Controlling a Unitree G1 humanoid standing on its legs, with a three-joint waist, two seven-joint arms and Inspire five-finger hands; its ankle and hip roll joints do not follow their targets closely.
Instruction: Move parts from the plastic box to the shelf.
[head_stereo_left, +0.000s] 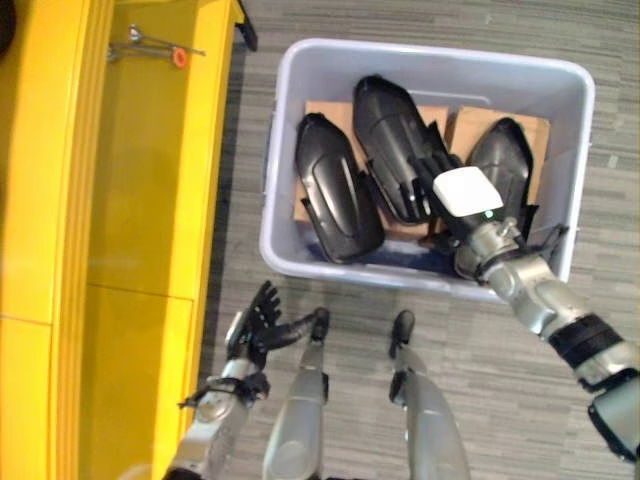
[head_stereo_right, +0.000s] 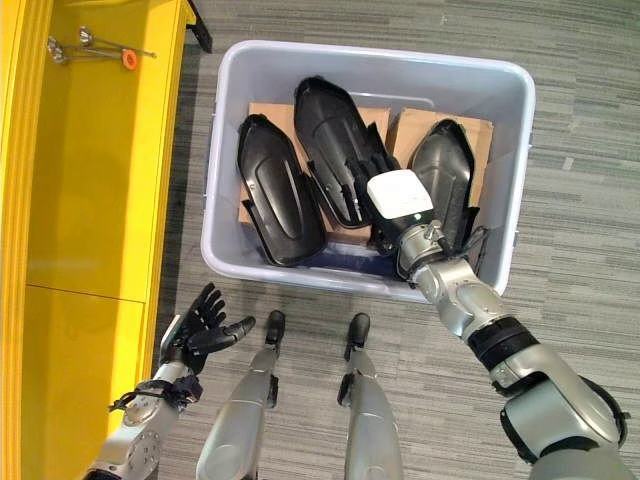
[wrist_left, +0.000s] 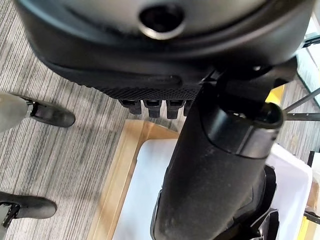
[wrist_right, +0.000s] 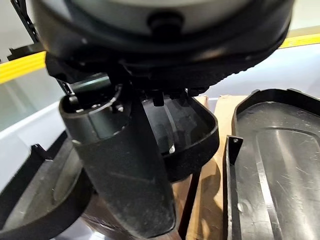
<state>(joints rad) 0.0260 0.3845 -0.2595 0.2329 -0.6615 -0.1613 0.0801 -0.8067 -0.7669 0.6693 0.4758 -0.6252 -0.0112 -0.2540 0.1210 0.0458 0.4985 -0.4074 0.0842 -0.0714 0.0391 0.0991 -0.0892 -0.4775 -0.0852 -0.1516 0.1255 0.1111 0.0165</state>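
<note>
Here, a pick from the box is under way, with nothing yet on the shelf.

Shelf: the yellow shelf (head_stereo_left: 150, 200) stands just beside the plastic box, on the robot's left of it; a small metal tool with an orange tip (head_stereo_left: 165, 48) lies at its far end, and none of the parts are on it.

Plastic box: the pale grey plastic box (head_stereo_left: 430, 62) sits on the carpeted floor, holding three black moulded parts on cardboard sheets (head_stereo_left: 322, 112).

Parts: inside the box, a left part (head_stereo_left: 335, 190), a middle part (head_stereo_left: 392, 140) and a right part (head_stereo_left: 505, 160) lie side by side.

Right hand: the right hand (head_stereo_left: 465, 195), its white-covered back uppermost, is down inside the box between the middle and right parts; its wrist view shows the thumb (wrist_right: 132, 175) lying on a part's rim, but whether the fingers have closed on anything cannot be told.

Left hand: the left hand (head_stereo_left: 258, 322) hangs outside the box at its near left corner, fingers spread and empty.

Step in hand: seemingly the grasp of a part.

Next move: probably a firm hold on the rim, a lift over the box wall, then a carry across to the shelf.
</note>
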